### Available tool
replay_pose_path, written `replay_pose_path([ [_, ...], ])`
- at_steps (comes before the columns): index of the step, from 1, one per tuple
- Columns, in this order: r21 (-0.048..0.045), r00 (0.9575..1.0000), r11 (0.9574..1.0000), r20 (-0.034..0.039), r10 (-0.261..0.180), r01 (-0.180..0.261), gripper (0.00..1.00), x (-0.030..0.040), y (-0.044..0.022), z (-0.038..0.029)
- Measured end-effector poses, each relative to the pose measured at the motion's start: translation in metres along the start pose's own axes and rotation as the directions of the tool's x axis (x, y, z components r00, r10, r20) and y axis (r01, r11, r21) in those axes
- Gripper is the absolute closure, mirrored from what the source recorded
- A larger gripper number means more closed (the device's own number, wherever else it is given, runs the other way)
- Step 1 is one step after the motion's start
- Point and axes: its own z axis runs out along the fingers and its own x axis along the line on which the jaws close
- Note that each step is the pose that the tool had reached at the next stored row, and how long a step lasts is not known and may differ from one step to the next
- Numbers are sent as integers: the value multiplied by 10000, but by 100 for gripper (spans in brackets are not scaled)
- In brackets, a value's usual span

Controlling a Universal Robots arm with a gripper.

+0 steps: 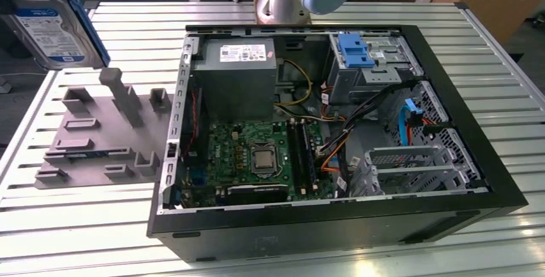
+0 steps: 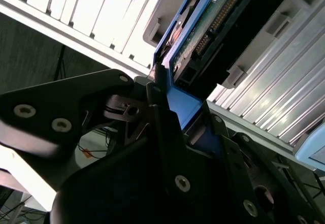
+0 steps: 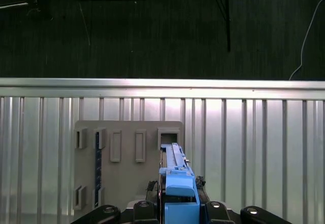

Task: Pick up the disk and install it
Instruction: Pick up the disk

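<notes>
Jaws are found clamped on the blue frame of the disk [image 2: 213, 21], as recorded in both wrist views, with the gripper [image 2: 175, 109] closed on the frame's end. The disk is held aloft, clear of the slatted metal counter [image 1: 127, 18], at the exterior view's far left, label side exposed. A grey slotted fixture plate [image 1: 98, 133] is noted lying on the counter near it. The open computer case [image 1: 341, 223] is set well apart toward the exterior view's right, with its power supply [image 1: 237, 76], motherboard [image 1: 255, 156] and a blue bracket [image 1: 356, 50] exposed.
</notes>
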Motion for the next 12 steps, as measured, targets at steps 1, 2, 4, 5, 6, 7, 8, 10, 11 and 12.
replay_pose_path([
  [1,0,10000,10000,0,0,0,64,0,0,-6],
  [2,1,10000,10000,0,0,0,64,0,0,-13],
  [4,0,10000,10000,0,0,0,64,0,0,-26],
  [5,0,10000,10000,0,0,0,64,0,0,-32],
  [6,0,10000,10000,0,0,0,64,0,0,-39],
  [7,1,10000,10000,0,0,0,64,0,1,-45],
  [8,1,10000,10000,0,0,0,64,0,1,-50],
  [10,0,10000,10000,0,0,0,64,0,1,-61],
  [11,-1,10000,10000,0,0,0,64,0,1,-68],
  [12,0,10000,10000,0,0,0,64,0,1,-74],
])
